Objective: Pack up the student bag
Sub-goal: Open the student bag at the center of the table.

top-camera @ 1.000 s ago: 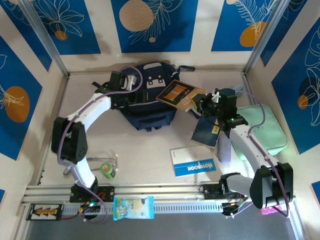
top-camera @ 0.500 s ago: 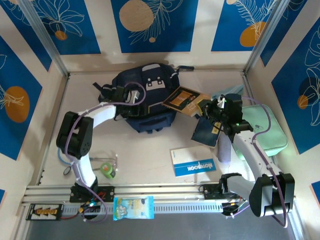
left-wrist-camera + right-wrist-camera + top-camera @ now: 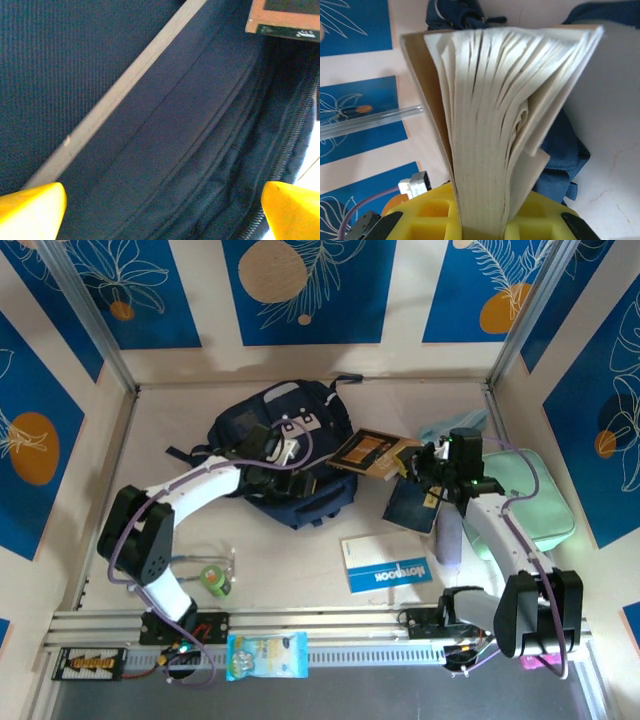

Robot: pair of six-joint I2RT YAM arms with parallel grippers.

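- left jaws: spread wide with nothing between them. their yellow fingertips [image 3: 31, 209] sit at the two lower corners of the wrist view, close over the student bag [image 3: 75, 65]. i cannot tell whether they touch the cloth.
- right under them a grey trim strip [image 3: 114, 96] crosses folds of navy fabric, and a zip [image 3: 295, 125] runs by the right fingertip.
- right jaws: clamped on one edge of the brown book [image 3: 490, 125], whose pages fan out away from them. the book reaches toward the bag, its far corner at or just beside the bag's side.
- the bag lies on the table [image 3: 290, 565], directly beneath the left jaws and just across the book from the right jaws.
- progress, as i judge it: early. the book is in hand but not inside, and no open mouth shows clearly.
- likely left to pack:
  - a dark blue booklet [image 3: 412, 505] just under the right jaws
  - a white-and-blue notebook [image 3: 385, 565] nearer the arm bases
  - a mint-green zip case [image 3: 530, 500] on their outer side
- well away from the left jaws, toward the bases: a green tape roll [image 3: 213, 577] and a snack packet [image 3: 267, 655] on the rail.
- in the way: the left arm lies across the bag where the book should go, and the folds look shut.
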